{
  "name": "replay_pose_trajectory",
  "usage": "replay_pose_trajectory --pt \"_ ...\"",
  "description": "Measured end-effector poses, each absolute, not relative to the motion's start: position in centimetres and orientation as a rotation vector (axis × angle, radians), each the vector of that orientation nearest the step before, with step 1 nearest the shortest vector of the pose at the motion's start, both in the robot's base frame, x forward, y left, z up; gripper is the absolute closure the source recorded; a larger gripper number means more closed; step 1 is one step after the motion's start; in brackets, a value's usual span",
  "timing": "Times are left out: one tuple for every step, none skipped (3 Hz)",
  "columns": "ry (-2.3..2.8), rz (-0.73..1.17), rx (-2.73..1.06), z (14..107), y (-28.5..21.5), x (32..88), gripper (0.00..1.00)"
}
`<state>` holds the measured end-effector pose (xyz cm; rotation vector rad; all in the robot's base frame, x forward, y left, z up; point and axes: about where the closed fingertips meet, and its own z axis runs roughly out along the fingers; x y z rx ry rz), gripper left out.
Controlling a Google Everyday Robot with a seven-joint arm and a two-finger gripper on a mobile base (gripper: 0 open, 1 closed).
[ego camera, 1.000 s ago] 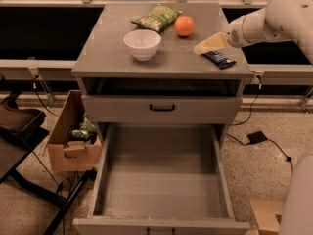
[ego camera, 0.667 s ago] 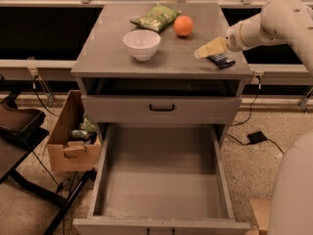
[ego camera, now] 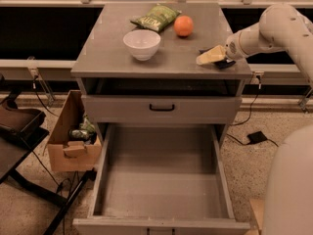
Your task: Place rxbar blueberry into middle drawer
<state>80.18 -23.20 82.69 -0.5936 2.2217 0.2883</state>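
The gripper (ego camera: 211, 57) is down on the cabinet top, well right of the white bowl (ego camera: 142, 43), sitting right over the rxbar blueberry (ego camera: 225, 64). Only a dark sliver of the bar peeks out under it. Honestly can't tell if it's got hold of the bar or not. My worry: the bar is flat and lies far right of the bowl, close to the edge, so a sloppy pinch could nudge it off the side. The middle drawer (ego camera: 161, 190) is wide open below and in front of the bowl, so the drop looks forgiving unless the bar slips mid-carry.
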Motion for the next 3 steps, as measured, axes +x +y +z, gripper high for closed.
replay_pose_trajectory --pt "2.231 0.298 -0.589 82.72 -23.28 79.88 0.47" --pt "2.232 0.297 -0.589 83.38 -23.28 79.88 0.70" --pt "2.232 0.297 -0.589 83.38 -23.28 79.88 0.98"
